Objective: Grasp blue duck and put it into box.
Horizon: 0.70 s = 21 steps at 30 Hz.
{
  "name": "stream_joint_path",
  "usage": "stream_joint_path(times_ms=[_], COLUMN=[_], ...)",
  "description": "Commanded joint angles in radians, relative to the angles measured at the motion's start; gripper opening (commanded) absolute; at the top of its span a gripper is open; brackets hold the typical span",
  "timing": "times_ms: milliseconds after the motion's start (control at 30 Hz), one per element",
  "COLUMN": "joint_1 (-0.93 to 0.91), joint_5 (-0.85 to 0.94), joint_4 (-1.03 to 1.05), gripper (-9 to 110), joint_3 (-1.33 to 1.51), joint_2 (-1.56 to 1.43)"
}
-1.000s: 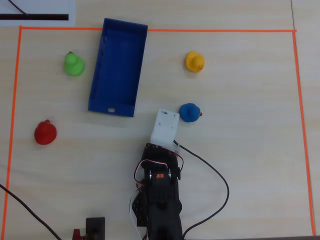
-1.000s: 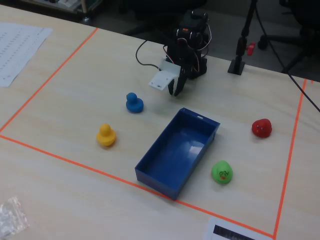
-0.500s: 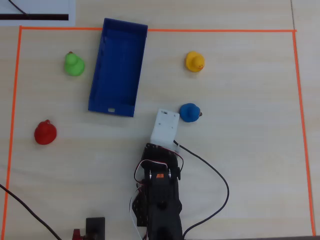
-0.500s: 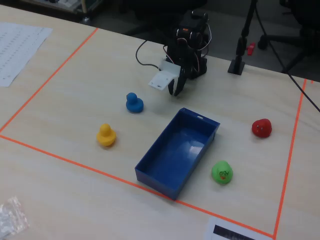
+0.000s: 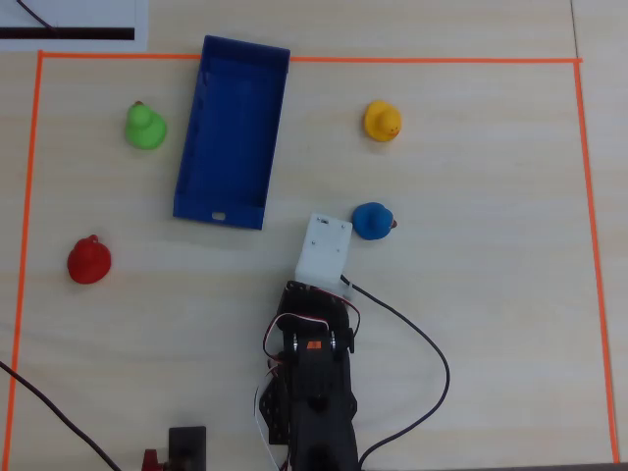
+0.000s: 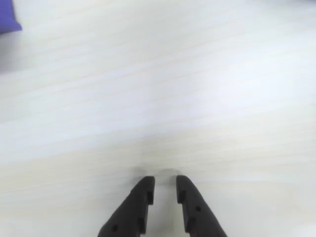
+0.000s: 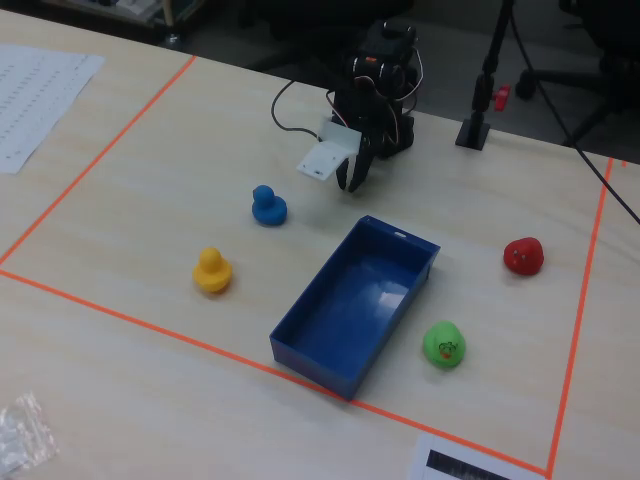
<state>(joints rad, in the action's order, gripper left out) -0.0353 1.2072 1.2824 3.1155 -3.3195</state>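
Note:
The blue duck (image 5: 372,221) stands on the pale table just right of the arm's white camera mount (image 5: 324,246); the fixed view shows the duck (image 7: 268,206) left of and apart from my gripper (image 7: 350,182). The box (image 5: 232,128), a long dark blue tray, lies empty up and left of the arm, and in the fixed view (image 7: 352,305) it is in front of the gripper. In the wrist view my gripper (image 6: 165,181) hangs over bare table, its black fingers parallel with only a narrow slit and nothing between them. The duck is outside the wrist view; a box corner (image 6: 7,20) shows at top left.
A yellow duck (image 5: 382,121) sits above the blue one, a green duck (image 5: 145,127) left of the box, a red duck (image 5: 88,261) at lower left. Orange tape (image 5: 589,245) frames the work area. A black cable (image 5: 422,343) loops right of the arm base.

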Motion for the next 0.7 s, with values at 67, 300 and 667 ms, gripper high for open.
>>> stream_joint_path(times_ms=[67,300,667], joint_1=[0.002,0.011,0.011], joint_5=[0.003,0.011,0.002], joint_4=[0.02,0.021,0.023], gripper=[3,3,0], joint_3=[-0.005,-0.005,-0.005], joint_2=[0.009,0.008,0.008])
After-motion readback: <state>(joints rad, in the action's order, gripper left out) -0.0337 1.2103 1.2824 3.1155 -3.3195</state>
